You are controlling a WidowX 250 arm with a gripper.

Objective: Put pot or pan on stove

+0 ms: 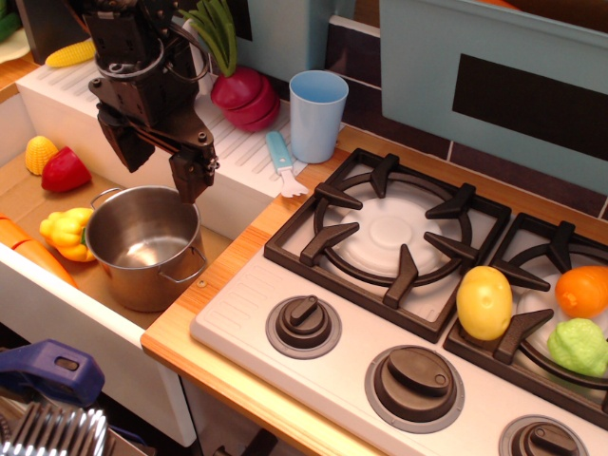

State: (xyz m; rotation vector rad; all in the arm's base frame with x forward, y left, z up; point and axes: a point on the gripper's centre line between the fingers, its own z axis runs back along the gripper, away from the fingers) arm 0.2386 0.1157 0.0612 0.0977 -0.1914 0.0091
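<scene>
The shiny steel pot (144, 249) stands upright in the sink basin (28, 204) at the left, left of the stove and lower than it. It looks empty inside. The stove (249, 306) fills the right half of the view, with a black grate over its white left burner (389, 233) and dark knobs along the front. My black gripper (158, 163) is open just above the pot's far rim. Its right fingertip (192, 182) is at the rim's far right side; its left fingertip sits behind the pot. It holds nothing.
A light blue cup (316, 114) and a blue utensil (281, 163) stand behind the stove's left corner, beside a red radish (245, 95). A yellow pepper (65, 234), red pepper (65, 171) and corn (40, 152) lie in the sink. Yellow, orange and green toy foods (484, 302) sit on the right burner.
</scene>
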